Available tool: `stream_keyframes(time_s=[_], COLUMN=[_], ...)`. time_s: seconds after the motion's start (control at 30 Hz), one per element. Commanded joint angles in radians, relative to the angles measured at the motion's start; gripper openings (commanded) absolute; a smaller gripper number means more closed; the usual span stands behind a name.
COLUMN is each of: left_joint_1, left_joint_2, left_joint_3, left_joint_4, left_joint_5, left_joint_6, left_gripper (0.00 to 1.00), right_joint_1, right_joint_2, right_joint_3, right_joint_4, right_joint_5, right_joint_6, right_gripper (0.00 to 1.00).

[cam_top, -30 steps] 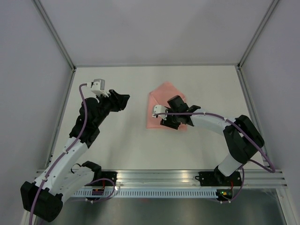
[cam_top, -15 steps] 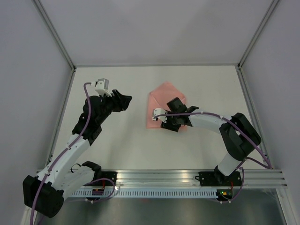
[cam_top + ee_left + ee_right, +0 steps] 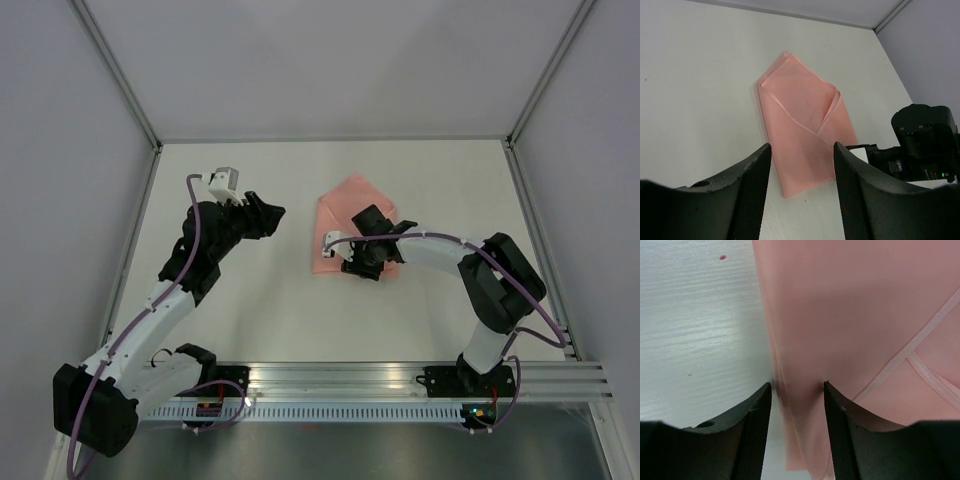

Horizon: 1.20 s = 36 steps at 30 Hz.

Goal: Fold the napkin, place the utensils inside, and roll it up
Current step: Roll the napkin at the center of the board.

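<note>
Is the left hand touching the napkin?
Apart. The top view shows a strip of bare table between the left hand and the napkin.

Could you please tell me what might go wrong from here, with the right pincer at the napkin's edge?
1. The right pincer straddles the layered edge of the napkin. Closing there may catch only some layers and pull the fold open.
2. The left pincer hovers open, apart from the cloth, so nothing pins it. A pull could drag the whole napkin across the table.
</note>
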Motion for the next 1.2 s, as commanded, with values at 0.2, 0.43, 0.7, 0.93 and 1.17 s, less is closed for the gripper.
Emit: stream_keyframes(time_s=[0.2, 0.43, 0.7, 0.93, 1.17], left_joint_1=[-0.001, -0.003, -0.009, -0.12, -0.243], left_joint_2=[0.02, 0.026, -0.002, -0.058, -0.074], left_joint_3=[-0.006, -0.014, -0.035, -0.089, -0.152], left_joint_4=[0.068, 0.085, 0.108, 0.152, 0.215], left_joint_5=[0.062, 0.074, 0.074, -0.035, -0.113], left_joint_6=[0.055, 0.064, 0.073, 0.139, 0.235], left_gripper=[0.58, 0.56, 0.53, 0.49, 0.44], right_joint_1=[-0.015, -0.018, -0.039, -0.094, -0.141], right_joint_2=[0.057, 0.091, 0.122, 0.171, 0.24], right_joint_3=[0.024, 0.033, 0.053, 0.122, 0.197], right_joint_4=[-0.061, -0.095, -0.158, -0.291, -0.418], right_joint_5=[-0.046, -0.046, -0.106, -0.21, -0.288], right_joint_6=[-0.026, -0.031, -0.046, -0.085, -0.144], right_gripper=[0.45, 0.33, 0.26, 0.18, 0.14])
